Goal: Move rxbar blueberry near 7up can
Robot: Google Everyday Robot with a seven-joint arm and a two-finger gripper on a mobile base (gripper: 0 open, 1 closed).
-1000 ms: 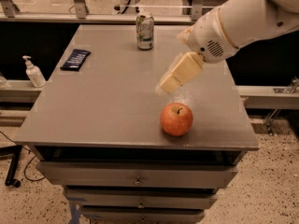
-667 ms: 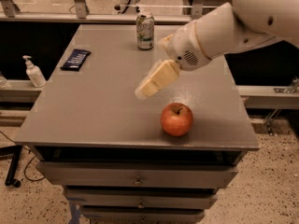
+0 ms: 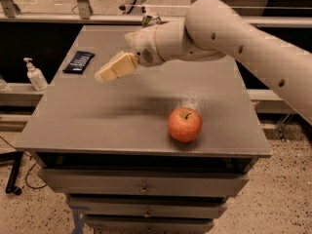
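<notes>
Nearest the camera, along the front of the grey cabinet top [image 3: 97, 126], sits a red apple [image 3: 185, 125], right of centre and well apart from everything else. Farther back, the gripper [image 3: 105, 74] hangs over the left half of the surface, pointing down and left toward the rxbar blueberry [image 3: 78, 62]. The bar lies flat near the left edge, just beyond the gripper's tip. The gripper is fully open. Nothing shows in its hold. Off the table to the left, a white pump bottle [image 3: 35, 75] stands on a lower ledge. At the far edge, the 7up can [image 3: 150, 19] shows only its top behind the arm [image 3: 234, 38].

The step in hand looks like the reach for the bar. It would go best by centring over the wrapper, lining up across its narrow width and coming down straight. A flat wrapper offers little to grip and could slide off the nearby edge.

Count: one apple, one bar, one can, one pump bottle, one gripper.
</notes>
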